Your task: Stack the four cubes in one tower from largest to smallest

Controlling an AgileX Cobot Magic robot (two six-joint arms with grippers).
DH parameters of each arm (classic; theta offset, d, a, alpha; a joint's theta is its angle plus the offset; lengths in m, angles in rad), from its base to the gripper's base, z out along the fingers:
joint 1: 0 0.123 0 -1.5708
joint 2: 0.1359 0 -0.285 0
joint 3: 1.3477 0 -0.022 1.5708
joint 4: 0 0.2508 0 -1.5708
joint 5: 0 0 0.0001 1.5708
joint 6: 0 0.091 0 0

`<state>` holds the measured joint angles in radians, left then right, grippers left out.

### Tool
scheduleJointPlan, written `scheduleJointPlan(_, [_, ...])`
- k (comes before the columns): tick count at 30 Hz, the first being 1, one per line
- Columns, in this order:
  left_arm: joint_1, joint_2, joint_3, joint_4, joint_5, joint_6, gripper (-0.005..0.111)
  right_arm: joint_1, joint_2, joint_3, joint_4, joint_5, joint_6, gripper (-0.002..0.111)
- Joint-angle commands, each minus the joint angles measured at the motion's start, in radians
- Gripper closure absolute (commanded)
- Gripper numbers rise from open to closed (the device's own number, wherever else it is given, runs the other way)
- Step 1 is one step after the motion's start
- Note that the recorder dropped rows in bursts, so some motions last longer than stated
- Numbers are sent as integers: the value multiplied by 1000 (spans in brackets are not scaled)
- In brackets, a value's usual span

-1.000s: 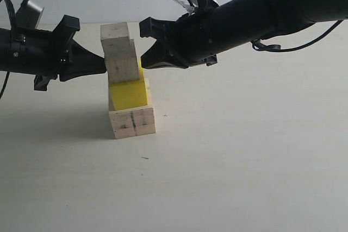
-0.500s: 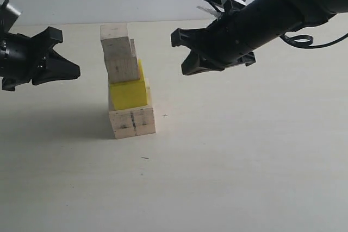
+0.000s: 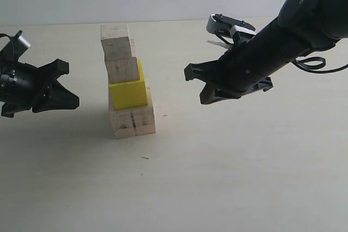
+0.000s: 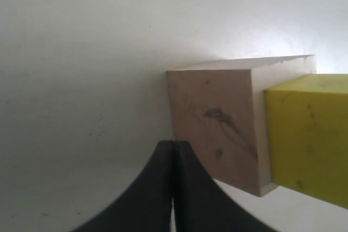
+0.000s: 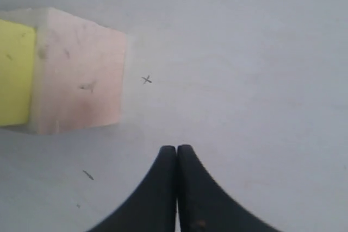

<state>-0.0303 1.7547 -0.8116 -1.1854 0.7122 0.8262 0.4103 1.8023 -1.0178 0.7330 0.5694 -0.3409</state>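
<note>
- Tower (image 3: 126, 80) stands four high btwn the two pincers: large wood cube (image 3: 132, 122) at base, then yellow cube (image 3: 129, 94), medium wood cube (image 3: 122, 69), small wood cube (image 3: 116, 42) on top; stacking looks done
- Left pincer (image 4: 173, 150): tips pressed together, holding nothing; base cube sits ahead of its tips, near but not touching
- Right pincer (image 5: 176, 153): tips likewise together, empty; tower lies ahead of it and off to one side, well apart
- Risk 1: tiers are staggered, upper two stepped over toward the left pincer's side; a brush from either arm, or a knock to the table (image 3: 228, 177), could tip the top pair off
- Risk 2: top cube looks no smaller than the one under it; may just be perspective, can't be sure; if real, the order's wrong
- Exterior view alone shows all four tiers & the stagger; wrist views catch only base + yellow
- Wrist views alone show the tips closed; from the side the black prongs read ambiguous; right wrist view also picks up a small x mark (image 5: 147, 80) on the table beside the base
</note>
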Motion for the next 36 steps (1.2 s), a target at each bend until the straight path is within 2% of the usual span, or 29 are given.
scheduleJointPlan(1, [2, 2, 12, -1, -18, -6, 107, -5, -11, 35, -11, -27, 12, 108])
scheduleJointPlan(10, [-50, 2, 12, -6, -20, 6, 107, -5, -75, 74, -43, -23, 12, 108])
scheduleJointPlan(17, [-50, -10, 12, 14, -24, 11, 107, -5, -247, 93, -167, 1, 49, 108])
scheduleJointPlan(27, [-50, -201, 48, 144, -67, -2, 107, -5, -526, 93, -631, 85, 385, 108])
scheduleJointPlan(36, [-50, -524, 123, 346, -174, -107, 107, -5, -793, 93, -951, 180, 592, 108])
